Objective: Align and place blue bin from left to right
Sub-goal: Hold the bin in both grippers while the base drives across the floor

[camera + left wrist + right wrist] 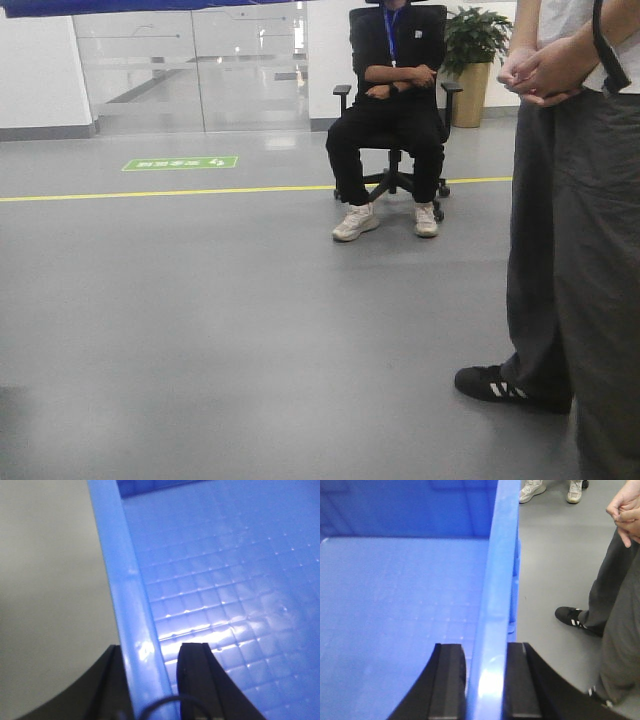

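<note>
Left fingers [196,680] and right fingers [448,680] are each pinched on opposite rims of the blue bin [496,555] — it hangs between them, seemingly off the floor [545,555]. Mid-carry, I reckon — next I'd swing both sides rightward evenly, then lower it level.

Frame edges crop the blue bin [395,605] and the head of the seated person [392,110]; lettering on the floor sign [180,163] is illegible.

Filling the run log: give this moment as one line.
left gripper fingers astride large blue plastic bin rim | right gripper fingers astride opposite rim | seated person ahead
</note>
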Controlling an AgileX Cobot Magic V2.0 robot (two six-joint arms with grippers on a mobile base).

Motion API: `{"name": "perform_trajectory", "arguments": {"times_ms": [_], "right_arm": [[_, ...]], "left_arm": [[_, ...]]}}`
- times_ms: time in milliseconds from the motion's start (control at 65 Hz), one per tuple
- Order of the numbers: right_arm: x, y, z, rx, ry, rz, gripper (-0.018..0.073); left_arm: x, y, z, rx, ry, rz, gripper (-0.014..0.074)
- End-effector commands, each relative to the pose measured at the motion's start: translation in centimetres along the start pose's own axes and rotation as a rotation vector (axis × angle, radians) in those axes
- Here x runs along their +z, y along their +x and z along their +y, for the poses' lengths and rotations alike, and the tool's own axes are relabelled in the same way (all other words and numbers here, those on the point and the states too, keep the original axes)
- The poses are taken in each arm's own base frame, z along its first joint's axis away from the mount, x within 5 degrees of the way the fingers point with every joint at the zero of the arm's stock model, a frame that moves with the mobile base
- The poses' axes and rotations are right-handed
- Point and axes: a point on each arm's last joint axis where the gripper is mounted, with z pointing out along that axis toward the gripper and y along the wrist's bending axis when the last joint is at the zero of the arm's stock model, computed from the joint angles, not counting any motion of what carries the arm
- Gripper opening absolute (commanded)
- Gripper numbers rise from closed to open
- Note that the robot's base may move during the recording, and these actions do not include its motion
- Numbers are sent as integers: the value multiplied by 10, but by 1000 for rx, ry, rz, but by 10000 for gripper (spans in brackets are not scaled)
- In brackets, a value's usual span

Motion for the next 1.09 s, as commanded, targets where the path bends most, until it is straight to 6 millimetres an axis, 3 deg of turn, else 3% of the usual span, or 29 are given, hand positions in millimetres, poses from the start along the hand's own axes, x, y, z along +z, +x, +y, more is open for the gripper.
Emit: {"name": "perform_trajectory", "arguments": {"times_ms": [0, 1077], "right_arm": [[-19, -18, -1, -28, -12, -190, -69], [-19, -18, -1, -28, -12, -190, -69]], "left_arm": [[-15, -8, -4, 23, 23, -103, -111], [-15, -8, -4, 23, 23, -103, -111]]}}
